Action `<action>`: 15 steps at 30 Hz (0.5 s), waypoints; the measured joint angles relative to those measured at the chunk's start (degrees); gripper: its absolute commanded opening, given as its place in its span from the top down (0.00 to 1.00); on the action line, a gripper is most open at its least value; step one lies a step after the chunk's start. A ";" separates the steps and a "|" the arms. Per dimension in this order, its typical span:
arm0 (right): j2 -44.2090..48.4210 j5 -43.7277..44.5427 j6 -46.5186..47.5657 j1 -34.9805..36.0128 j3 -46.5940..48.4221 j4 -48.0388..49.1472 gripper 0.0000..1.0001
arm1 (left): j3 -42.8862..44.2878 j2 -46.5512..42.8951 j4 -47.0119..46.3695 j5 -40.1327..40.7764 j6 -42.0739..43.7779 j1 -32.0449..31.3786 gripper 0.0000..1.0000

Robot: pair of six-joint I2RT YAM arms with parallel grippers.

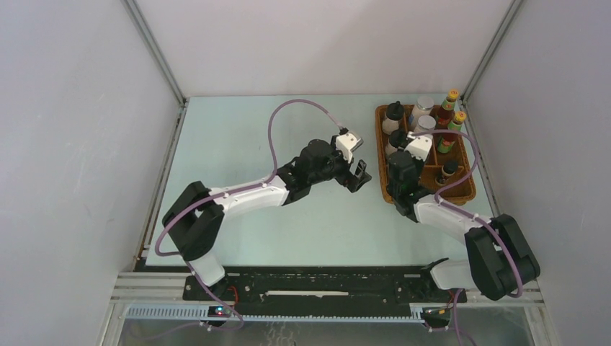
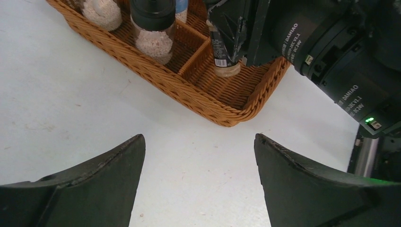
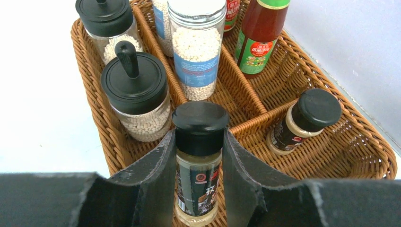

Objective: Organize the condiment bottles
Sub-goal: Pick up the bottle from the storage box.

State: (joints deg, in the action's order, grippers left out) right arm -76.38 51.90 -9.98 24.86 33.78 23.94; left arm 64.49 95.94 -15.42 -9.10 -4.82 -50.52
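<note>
Tiny dark jar (image 3: 198, 184), sides hidden by right gripper (image 3: 198, 142)

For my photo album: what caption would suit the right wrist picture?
The right arm's fingers clamp a small dark jar upright in the wicker tray, near its twin jar.

- a pale green desk (image 1: 245, 137) with white walls (image 1: 72, 144) on three sides.
- a brown wicker tray (image 2: 156, 71) sits flat on it near the far right corner.
</note>
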 measured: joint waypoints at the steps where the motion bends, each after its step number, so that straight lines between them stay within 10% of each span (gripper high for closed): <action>1: 0.20 -0.04 -0.07 0.04 0.00 -0.24 1.00 | 0.00 0.39 -0.55 -0.70 -0.87 0.26 0.10; 15: 14.23 -6.45 -5.92 0.48 -0.26 -9.22 1.00 | 0.39 5.75 -10.67 -13.62 -13.55 2.54 0.08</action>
State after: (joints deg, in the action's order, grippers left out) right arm -62.15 45.45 -15.90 25.34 33.52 14.72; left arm 64.88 101.69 -26.09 -22.72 -18.37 -47.99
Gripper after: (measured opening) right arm 0.422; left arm 0.918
